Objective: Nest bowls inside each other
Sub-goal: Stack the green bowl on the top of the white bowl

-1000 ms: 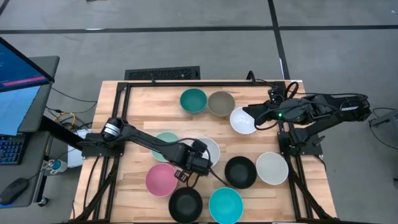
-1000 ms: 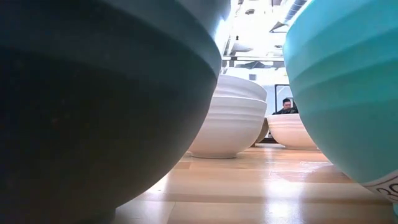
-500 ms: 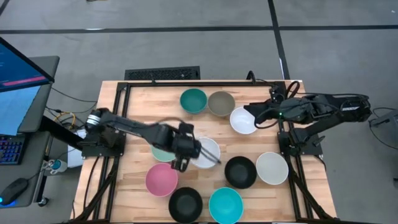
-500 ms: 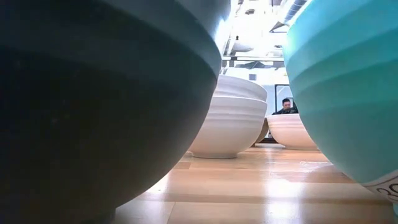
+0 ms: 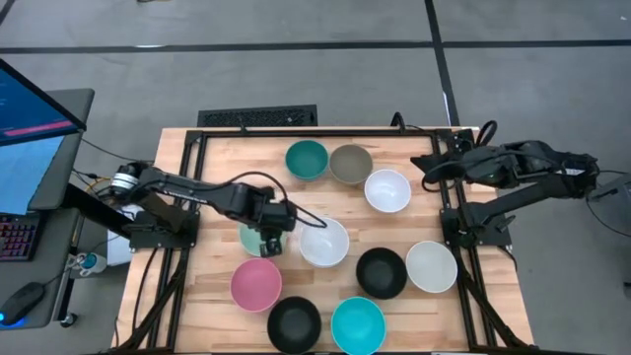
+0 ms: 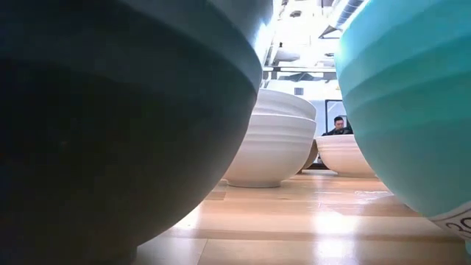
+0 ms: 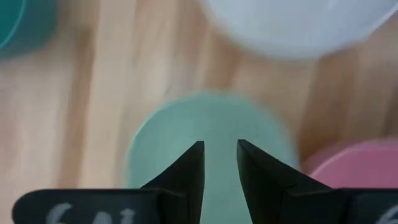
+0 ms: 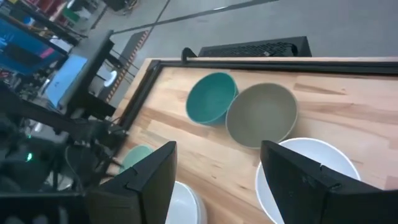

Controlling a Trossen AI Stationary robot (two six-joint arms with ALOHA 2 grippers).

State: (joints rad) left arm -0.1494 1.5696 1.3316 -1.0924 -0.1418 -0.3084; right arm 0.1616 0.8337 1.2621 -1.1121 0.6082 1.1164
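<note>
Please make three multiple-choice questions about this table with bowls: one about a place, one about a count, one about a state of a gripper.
1. Which bowl is the left gripper above?
A. the black bowl at the front
B. the sage green bowl
C. the taupe grey bowl

2. How many black bowls does the high view show?
A. one
B. two
C. three

3. How are the fingers of the right gripper?
A. open, holding nothing
B. shut on a white bowl
C. shut on a teal bowl

Answers:
1 B, the left wrist view shows sage green right under the fingers.
2 B, one in the middle row, one at the front edge.
3 A, the right wrist view shows a wide empty gap.
</note>
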